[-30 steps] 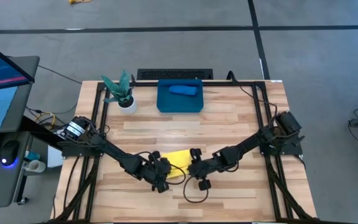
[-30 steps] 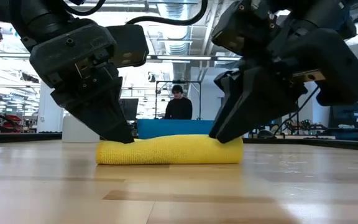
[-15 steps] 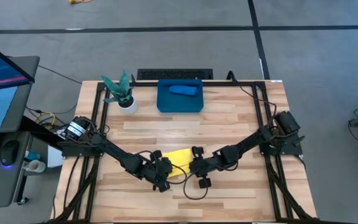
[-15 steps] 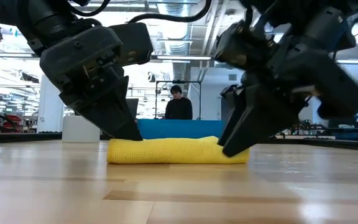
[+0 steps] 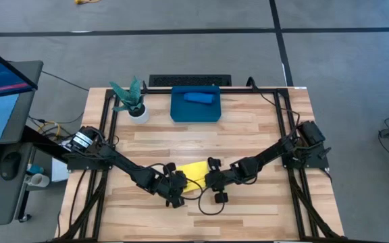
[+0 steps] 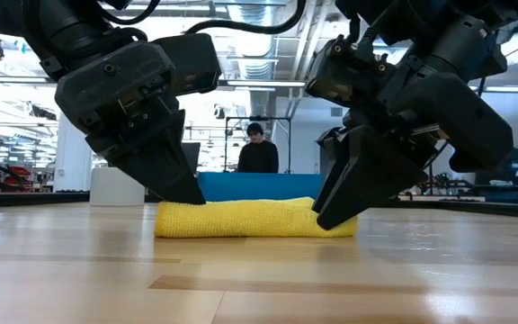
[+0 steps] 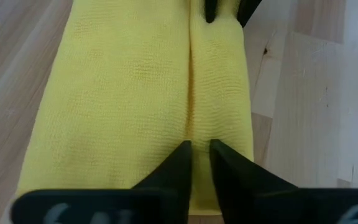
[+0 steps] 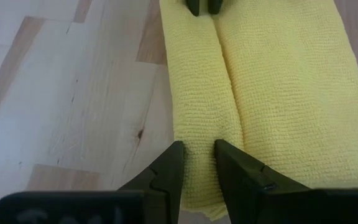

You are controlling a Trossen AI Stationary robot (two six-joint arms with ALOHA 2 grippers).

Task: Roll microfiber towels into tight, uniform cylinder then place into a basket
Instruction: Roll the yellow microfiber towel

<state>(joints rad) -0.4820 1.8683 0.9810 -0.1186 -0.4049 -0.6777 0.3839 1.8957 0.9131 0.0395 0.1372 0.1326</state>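
The yellow towel lies near the table's front as a flat, partly rolled band, with a seam running along its length. My left gripper stands at its left end, fingers a narrow gap apart. At the right end, my right gripper is part open around the rolled part. The blue towel lies rolled up in the teal basket at the table's far side. My left gripper has both fingertips on top of the yellow towel's left end, beside the seam. They slant down from the table's left, along the band. I cannot tell whether cloth is pinched between them. The towel lies on the table. My right gripper has the rolled fold at the yellow towel's right end between its two part-open fingers. It slants down from the table's right, along the roll. The cloth creases in between the fingers. The towel lies on the table.
A white pot with a green plant stands left of the basket at the back. Cables loop on the wood near the front edge. Beyond the table, a person shows in the low view.
My right gripper has sunk lower over the towel's right end and rolled a little. The yellow towel has slid slightly toward the table's right and stayed flat on the wood.
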